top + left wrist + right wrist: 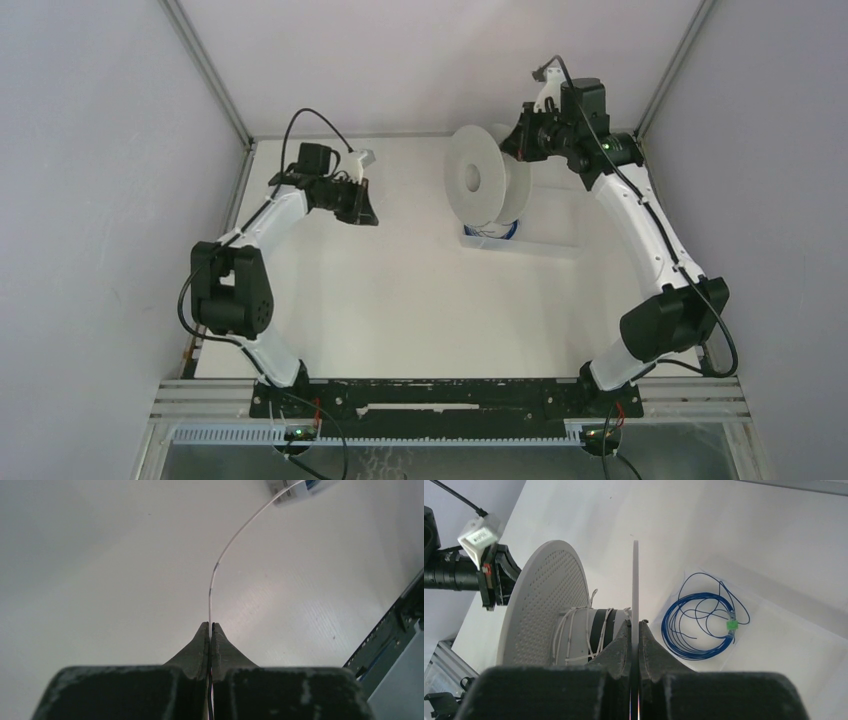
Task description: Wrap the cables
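Observation:
A thin pale cable (225,551) runs from between my left gripper's (210,625) shut jaws up and to the right, toward the white spool (300,487). Several turns of that white cable (558,637) lie wound on the spool's hub. The spool (478,180) hangs in the air above the back of the table. My right gripper (635,622) is shut on the thin rim of the spool's near flange (635,580). Seen from above, the left gripper (362,208) hangs left of the spool and the right gripper (518,145) sits at its right side.
A coil of blue wire (694,656) with a green tag lies in a clear tray (540,245) just beside the spool. White walls enclose the table on the left, right and back. A black rail (450,395) runs along the near edge.

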Robot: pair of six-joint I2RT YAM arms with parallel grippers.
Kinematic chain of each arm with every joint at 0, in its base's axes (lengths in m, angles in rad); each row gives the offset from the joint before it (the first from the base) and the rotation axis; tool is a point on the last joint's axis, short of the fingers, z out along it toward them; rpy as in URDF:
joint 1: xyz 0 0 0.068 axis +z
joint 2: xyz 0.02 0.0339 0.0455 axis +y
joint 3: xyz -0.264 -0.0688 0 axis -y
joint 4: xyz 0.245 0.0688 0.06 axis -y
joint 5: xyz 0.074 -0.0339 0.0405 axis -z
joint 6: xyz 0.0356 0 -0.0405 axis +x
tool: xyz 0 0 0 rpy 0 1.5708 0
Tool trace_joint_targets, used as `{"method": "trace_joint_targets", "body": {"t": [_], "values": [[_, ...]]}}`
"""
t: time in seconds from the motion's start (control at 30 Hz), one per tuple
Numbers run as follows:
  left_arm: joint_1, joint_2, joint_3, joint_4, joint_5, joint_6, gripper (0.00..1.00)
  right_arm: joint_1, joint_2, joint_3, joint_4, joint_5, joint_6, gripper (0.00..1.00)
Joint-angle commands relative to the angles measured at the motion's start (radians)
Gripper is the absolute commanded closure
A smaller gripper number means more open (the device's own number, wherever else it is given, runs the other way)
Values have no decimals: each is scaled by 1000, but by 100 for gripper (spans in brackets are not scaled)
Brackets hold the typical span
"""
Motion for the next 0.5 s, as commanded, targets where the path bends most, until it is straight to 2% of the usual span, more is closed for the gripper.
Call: {"method": "trace_joint_targets", "body": {"t": [0.0,0.1,0.23,0.3,0.47], "values": [[71,1,9,91,-19,-159,100,-37,-51,24,44,-74,28,100],[98,10,44,57,11,-161,100,-37,-50,13,44,-76,28,100],[76,-20,128,-34,123,-115,100,-21,-46,-8,61,-33,29,100],[28,-52,171,-112,107,-33,100,-19,-44,-7,69,-8,37,100],[-138,-95,233,-322,-39,179,100,-18,-23,40,76,84,65,100]]}}
